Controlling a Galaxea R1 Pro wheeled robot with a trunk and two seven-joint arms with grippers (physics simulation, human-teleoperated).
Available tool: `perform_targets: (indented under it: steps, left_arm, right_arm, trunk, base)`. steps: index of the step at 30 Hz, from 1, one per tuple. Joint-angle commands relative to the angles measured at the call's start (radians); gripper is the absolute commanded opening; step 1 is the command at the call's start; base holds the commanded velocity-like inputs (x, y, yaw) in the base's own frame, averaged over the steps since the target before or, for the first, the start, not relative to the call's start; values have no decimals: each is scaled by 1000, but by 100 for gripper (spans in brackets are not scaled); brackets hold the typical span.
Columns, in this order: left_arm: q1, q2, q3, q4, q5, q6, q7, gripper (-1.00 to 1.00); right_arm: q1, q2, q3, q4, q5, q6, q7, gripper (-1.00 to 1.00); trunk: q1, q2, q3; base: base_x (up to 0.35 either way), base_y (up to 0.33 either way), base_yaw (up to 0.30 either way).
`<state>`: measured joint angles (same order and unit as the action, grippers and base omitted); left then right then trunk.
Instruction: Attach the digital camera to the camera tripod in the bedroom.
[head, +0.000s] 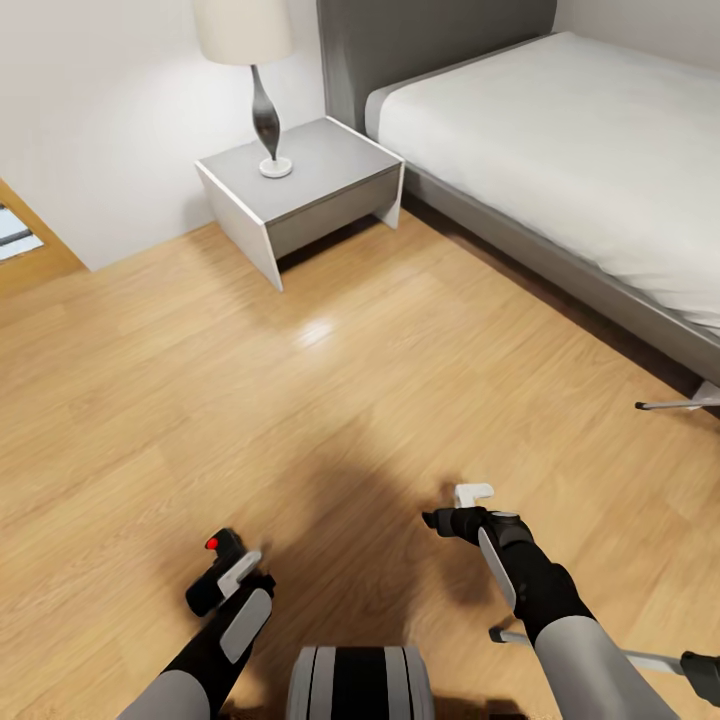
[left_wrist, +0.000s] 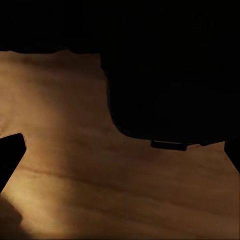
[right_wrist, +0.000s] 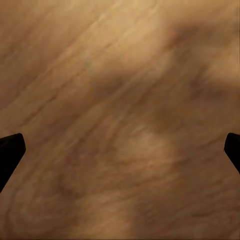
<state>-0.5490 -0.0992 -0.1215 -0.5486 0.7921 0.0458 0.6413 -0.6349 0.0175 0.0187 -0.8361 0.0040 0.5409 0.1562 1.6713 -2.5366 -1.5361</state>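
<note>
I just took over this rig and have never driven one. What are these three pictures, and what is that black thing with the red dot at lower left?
The big picture is from the robot's head, looking down over its two arms in a bedroom: wood floor, grey bed, nightstand with a lamp. The other two come from cameras on each wrist, aimed along the gripper fingers at the floor. The left gripper is shut on the digital camera, the dark block in the left wrist view. The right gripper is open and holds nothing. Silver tripod legs poke in at the right edge.
</note>
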Motion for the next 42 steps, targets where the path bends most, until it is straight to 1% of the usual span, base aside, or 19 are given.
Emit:
perform_targets:
  steps: [1, 13, 14, 16, 18, 19, 21, 23, 28, 34, 42]
  left_arm:
    - [0, 1, -5, -1, 2, 5, 8, 100]
    - [0, 1, -6, 5, 1, 5, 8, 100]
    - [1, 7, -2, -1, 7, 11, 2, 100]
    - [1, 7, 1, -12, 18, 17, -9, 100]
    - [1, 7, 1, -23, 18, 17, -21, 100]
    - [1, 6, 2, -29, 16, 15, -26, 100]
    - [1, 4, 0, -40, 14, 15, -15, 100]
    - [1, 2, -1, -28, 13, 19, -3, 100]
    - [1, 0, -2, -13, 12, 36, 20, 100]
    - [1, -5, -1, -6, 12, 54, 27, 100]
    - [1, -8, 0, -5, 15, 56, 26, 100]
  right_arm:
    - [0, 0, 0, -1, 1, 5, 2, 100]
    - [0, -3, 0, -1, 0, 5, 9, 100]
    - [0, -9, -2, -7, -6, 2, 15, 100]
    - [0, -20, -3, -18, -16, 0, 26, 100]
    - [0, -27, -3, -30, -27, 0, 37, 100]
    - [0, -21, -3, -35, -33, -1, 43, 100]
    - [0, -10, -3, -45, -45, -2, 54, 100]
    - [0, -3, -2, -45, -39, -3, 49, 100]
    - [0, -3, -2, -66, -39, -3, 23, 100]
    - [0, -4, -2, -78, -44, -3, 13, 100]
    - [0, -4, -2, -81, -45, -2, 11, 100]
  trunk:
    - [0, -1, -5]
    - [6, -3, -51]
    - [6, -3, -51]
    - [6, -3, -51]
    - [6, -3, -51]
    - [6, -3, -51]
    - [6, -3, -51]
    - [6, -3, -51]
    - [6, -3, -51]
    - [6, -3, -51]
    - [6, -3, -51]
  base:
    - [0, 0, 0]
    - [0, 0, 0]
    - [0, 0, 0]
    - [0, 0, 0]
    - [0, 0, 0]
    - [0, 0, 0]
    - [0, 0, 0]
    - [0, 0, 0]
    - [0, 0, 0]
    - [0, 0, 0]
    - [0, 0, 0]
